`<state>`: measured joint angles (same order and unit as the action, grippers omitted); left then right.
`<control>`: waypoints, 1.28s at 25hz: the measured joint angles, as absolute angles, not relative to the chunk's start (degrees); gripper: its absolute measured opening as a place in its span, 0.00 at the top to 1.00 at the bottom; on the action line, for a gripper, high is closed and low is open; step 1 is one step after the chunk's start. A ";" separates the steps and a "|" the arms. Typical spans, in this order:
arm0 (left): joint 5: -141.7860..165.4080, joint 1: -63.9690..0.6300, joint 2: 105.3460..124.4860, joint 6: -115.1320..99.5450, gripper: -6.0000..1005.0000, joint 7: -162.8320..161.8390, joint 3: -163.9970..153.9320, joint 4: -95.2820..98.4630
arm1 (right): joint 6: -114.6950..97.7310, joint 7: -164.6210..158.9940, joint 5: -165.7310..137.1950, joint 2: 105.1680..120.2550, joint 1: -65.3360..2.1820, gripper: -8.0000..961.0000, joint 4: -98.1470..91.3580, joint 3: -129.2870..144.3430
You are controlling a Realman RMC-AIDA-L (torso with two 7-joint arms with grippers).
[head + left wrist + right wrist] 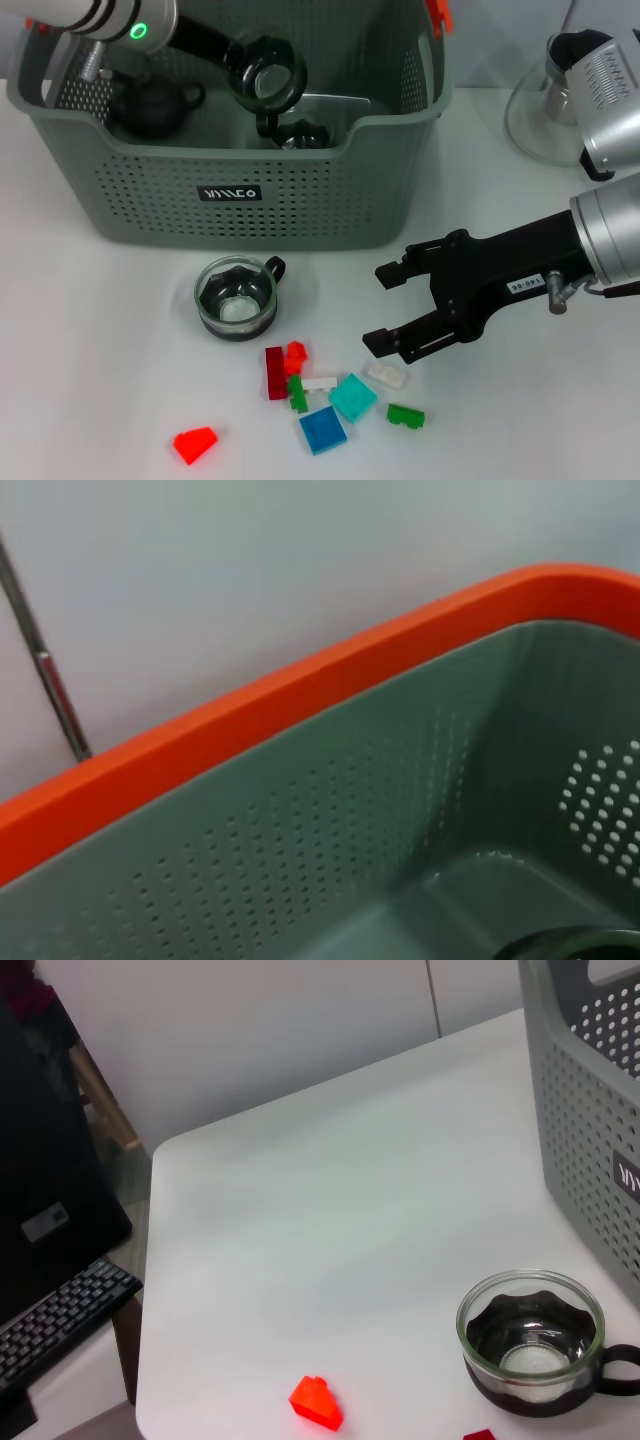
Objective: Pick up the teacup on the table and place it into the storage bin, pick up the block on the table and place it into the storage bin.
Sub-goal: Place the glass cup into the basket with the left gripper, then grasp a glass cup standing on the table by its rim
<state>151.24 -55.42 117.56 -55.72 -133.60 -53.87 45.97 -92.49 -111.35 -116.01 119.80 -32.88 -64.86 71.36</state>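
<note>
The grey perforated storage bin (300,190) sits at the back of the white desk (100,330), its black label (231,193) facing the robot. Inside it I can see a dark teapot (155,105) toward the left end and another dark glass piece (295,133) near the middle of the bin floor.

The left arm reaches over the bin from the left. At its end a glass teacup (265,72) with a dark rim hangs above the bin's inside, well clear of the floor. The left fingers are closed on the cup. The left wrist view shows the bin's orange rim (300,695) and its grey perforated wall (330,830).

A second glass teacup (236,298) stands upright on the desk just in front of the bin, below the label, its handle pointing toward the bin's right side.

Nearer the front edge lies a loose cluster of blocks: a dark red block (275,372), a small red one (295,356), a white bar (320,382), a teal square (353,397), a blue square (322,430), a clear piece (386,375) and a green block (405,414). A red wedge block (195,443) lies apart to the left.

The right gripper (381,306) hovers well above the desk to the right of the cup, fingers spread wide and holding nothing, the lower fingertip showing just above the clear piece in the head view.
</note>
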 joint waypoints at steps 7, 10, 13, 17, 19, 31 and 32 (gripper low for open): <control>151.76 -55.55 117.77 -55.46 0.94 -133.60 -53.88 45.82 | -92.35 -111.35 -116.01 119.80 -32.82 0.03 -64.86 71.37; 152.21 -55.55 117.89 -55.44 0.94 -133.60 -53.88 45.95 | -92.33 -111.35 -116.01 119.80 -32.78 0.03 -64.86 71.37; 152.32 -55.56 117.92 -55.42 0.93 -133.60 -53.88 46.03 | -92.27 -111.36 -116.01 119.80 -32.79 0.03 -64.86 71.36; 152.32 -55.60 118.01 -55.31 0.87 -133.67 -53.88 46.15 | -92.28 -111.42 -116.01 119.80 -32.84 0.03 -64.86 71.36; 152.30 -55.61 118.02 -55.26 0.84 -133.68 -53.88 46.21 | -92.28 -111.42 -116.01 119.80 -32.89 0.03 -64.86 71.37; 151.91 -55.41 118.04 -55.78 0.50 -134.39 -53.54 48.76 | -92.49 -111.45 -116.01 119.80 -32.60 0.03 -64.86 71.28; 151.92 -55.35 118.02 -56.42 0.48 -134.61 -53.53 49.57 | -92.50 -111.43 -116.01 119.80 -32.60 0.03 -64.86 71.25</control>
<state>151.92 -55.35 118.02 -56.42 -134.61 -53.53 49.57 -92.50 -111.44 -116.01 119.80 -32.60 -64.86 71.25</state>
